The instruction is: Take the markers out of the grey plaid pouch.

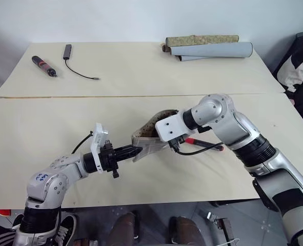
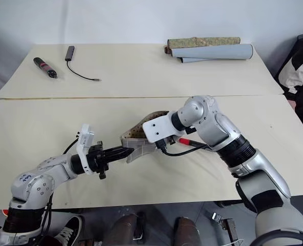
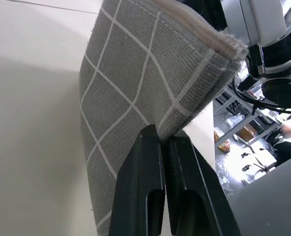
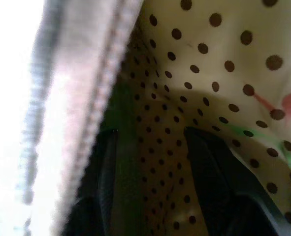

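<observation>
Left fingers (image 3: pixel 162 162) pinching pouch (image 3: pixel 135 98) corner, right fingers (image 4: pixel 209 167) inside.

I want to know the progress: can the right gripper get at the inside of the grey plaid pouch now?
Probably yes. The left gripper pinches a corner of the grey plaid pouch, holding it up, and the right gripper is open inside against the dotted lining.

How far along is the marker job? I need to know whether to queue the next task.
One looks done: the red marker lies on the table beside the right arm. In hand: the left hand pinches a corner of the grey plaid pouch, lifting it, while the right hand sits inside the dotted lining with fingers apart. Left: the green highlighter, which I cannot make out for certain.
</observation>
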